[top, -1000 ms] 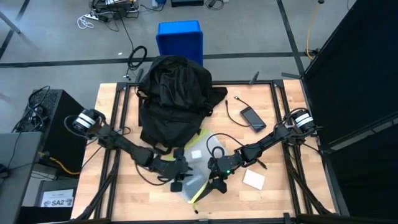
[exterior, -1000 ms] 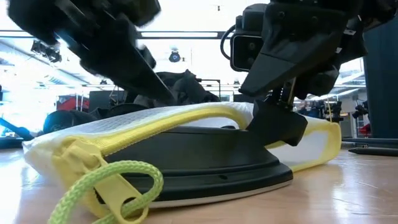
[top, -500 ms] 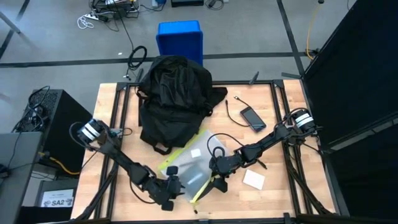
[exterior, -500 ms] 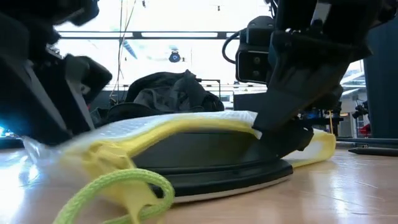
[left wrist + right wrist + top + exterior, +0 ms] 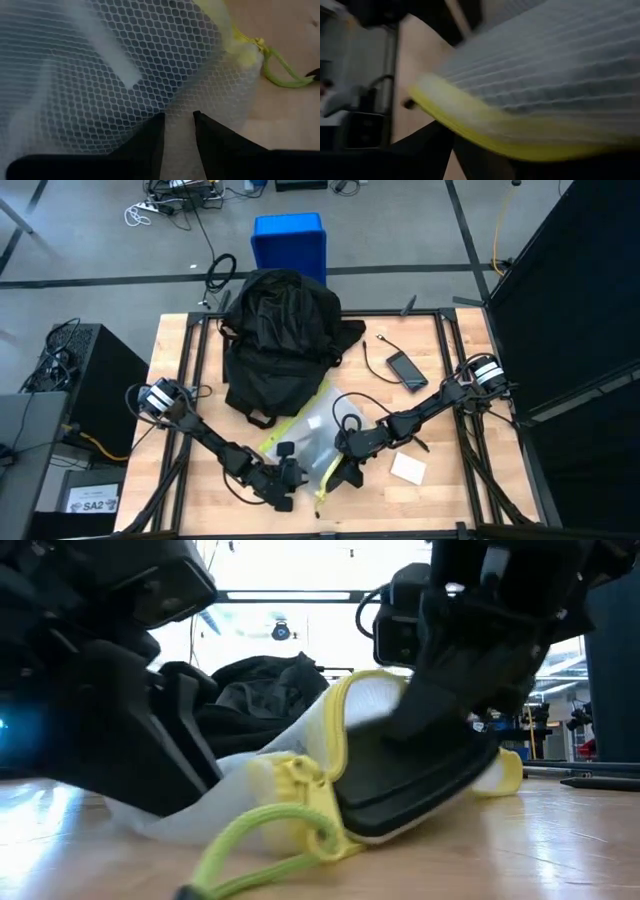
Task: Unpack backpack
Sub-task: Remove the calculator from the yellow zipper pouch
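Backpack (image 5: 278, 340) sits at the surface's (image 5: 450, 490) far side. Left gripper (image 5: 178, 131) fingers are apart against the mesh pouch (image 5: 312, 442), prob. to pin it; right gripper (image 5: 337, 477) at its yellow edge, can't tell fingers' state.

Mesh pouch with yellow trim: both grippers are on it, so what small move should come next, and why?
Probably the right gripper should draw the dark flat item out while the left gripper pins the mesh pouch. The pouch already lies clear of the backpack, and the item juts from its open yellow edge.
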{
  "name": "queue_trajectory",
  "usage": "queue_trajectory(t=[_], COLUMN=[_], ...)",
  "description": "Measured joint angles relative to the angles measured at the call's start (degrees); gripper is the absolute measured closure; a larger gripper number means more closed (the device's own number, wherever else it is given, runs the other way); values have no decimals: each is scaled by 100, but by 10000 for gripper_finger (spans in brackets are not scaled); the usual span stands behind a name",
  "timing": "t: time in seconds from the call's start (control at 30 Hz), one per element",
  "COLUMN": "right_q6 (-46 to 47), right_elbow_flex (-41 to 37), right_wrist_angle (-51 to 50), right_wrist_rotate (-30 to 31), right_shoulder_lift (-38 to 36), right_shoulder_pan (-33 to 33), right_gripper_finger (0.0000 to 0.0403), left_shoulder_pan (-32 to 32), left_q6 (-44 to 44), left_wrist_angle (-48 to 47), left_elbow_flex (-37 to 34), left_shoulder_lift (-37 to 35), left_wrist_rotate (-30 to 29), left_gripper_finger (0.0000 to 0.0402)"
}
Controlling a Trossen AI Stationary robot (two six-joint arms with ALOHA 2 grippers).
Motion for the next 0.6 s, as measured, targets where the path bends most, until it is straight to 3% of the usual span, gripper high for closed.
queue_trajectory(t=[0.2,0.3,0.6], right_q6=[-67,-66,100], right_elbow_flex=[2,2,-9], right_wrist_angle=[545,560,476], right_wrist_rotate=[-179,-195,-778], right_shoulder_lift=[0,0,3], right_shoulder_pan=[-9,-17,-70], right_gripper_finger=[161,191,375], left_shoulder_pan=[73,71,25], left_q6=[119,138,6], left_wrist_angle=[118,105,-48], left_elbow_flex=[-4,-4,-4], left_shoulder_lift=[5,5,0], left_wrist_rotate=[-91,-90,-33], left_gripper_finger=[315,315,315])
